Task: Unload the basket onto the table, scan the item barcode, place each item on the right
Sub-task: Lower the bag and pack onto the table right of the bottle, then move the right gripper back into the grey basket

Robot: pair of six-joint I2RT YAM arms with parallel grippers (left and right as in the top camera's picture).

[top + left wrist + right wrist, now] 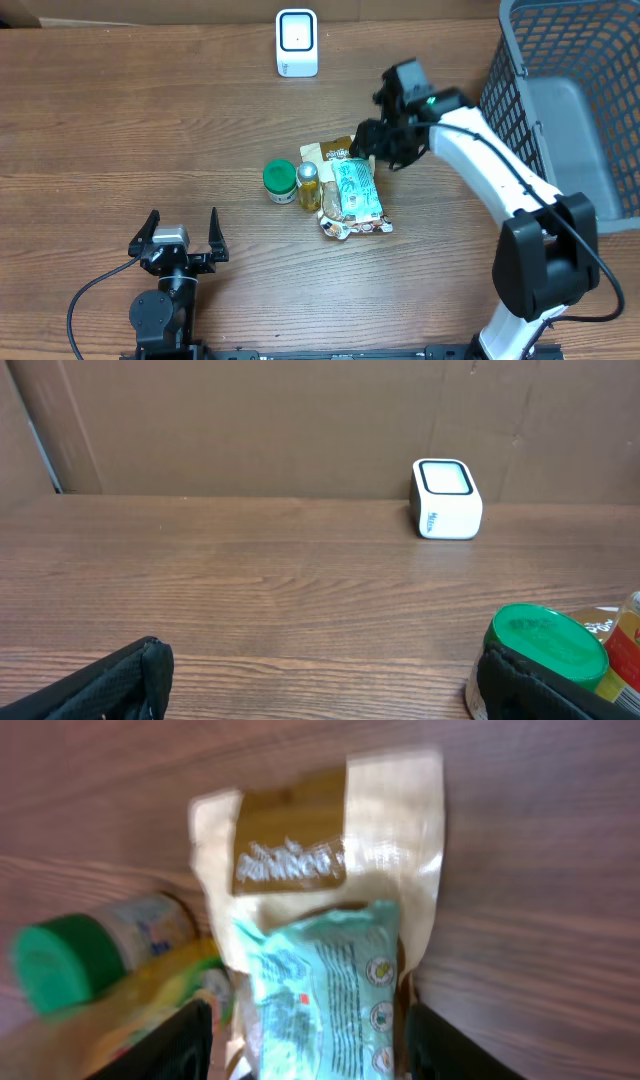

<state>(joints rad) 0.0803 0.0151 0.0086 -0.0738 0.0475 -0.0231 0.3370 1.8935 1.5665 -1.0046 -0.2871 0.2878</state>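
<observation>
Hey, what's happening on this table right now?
The right hand hovers open over a teal packet lying on a beige bag, fingers either side of it, nothing gripped. A green-lidded jar and small bottle sit beside them. The white scanner stands at the far edge, nothing at it. The left hand rests open, idle.

Wooden table [120, 130], brown grain, fills overhead view. Grey mesh basket [600, 40] upright at far right corner, partly out of frame. Brown cardboard wall [250, 420] behind table's far edge, creased
</observation>
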